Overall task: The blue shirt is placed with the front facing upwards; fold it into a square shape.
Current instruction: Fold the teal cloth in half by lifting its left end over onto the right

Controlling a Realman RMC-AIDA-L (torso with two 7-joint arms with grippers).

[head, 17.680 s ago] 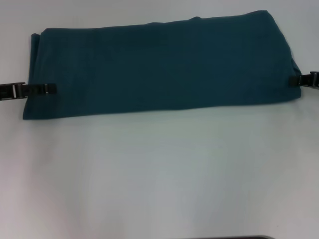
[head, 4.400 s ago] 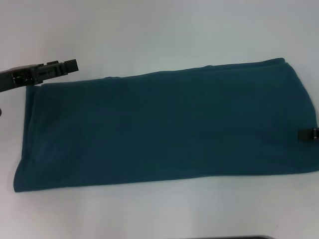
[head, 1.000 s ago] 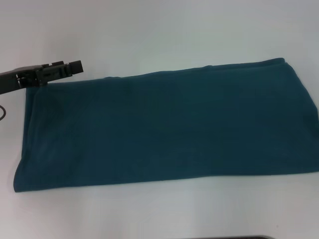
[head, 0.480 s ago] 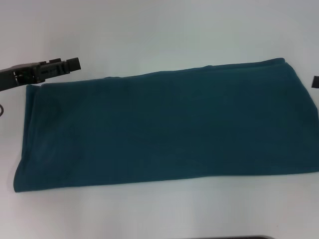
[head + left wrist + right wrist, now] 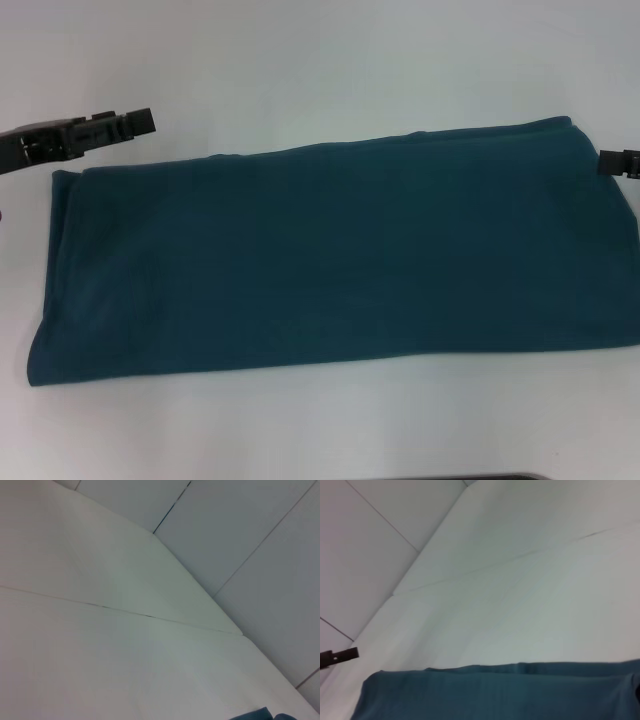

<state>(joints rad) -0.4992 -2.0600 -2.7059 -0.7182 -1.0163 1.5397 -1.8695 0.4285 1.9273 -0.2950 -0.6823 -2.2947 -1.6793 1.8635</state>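
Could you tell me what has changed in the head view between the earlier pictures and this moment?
The blue shirt, a long folded band, was drawn nearer the robot. The left gripper left the shirt's left edge and rose to above its far left corner. The right gripper let go of the right edge, left the view, and has come back near the far right corner. Over the last second the shirt has lain unmoved on the white table.

We see the dark teal-blue cotton shirt [image 5: 330, 260] folded into a long band, lying flat across the table, lettering hidden.
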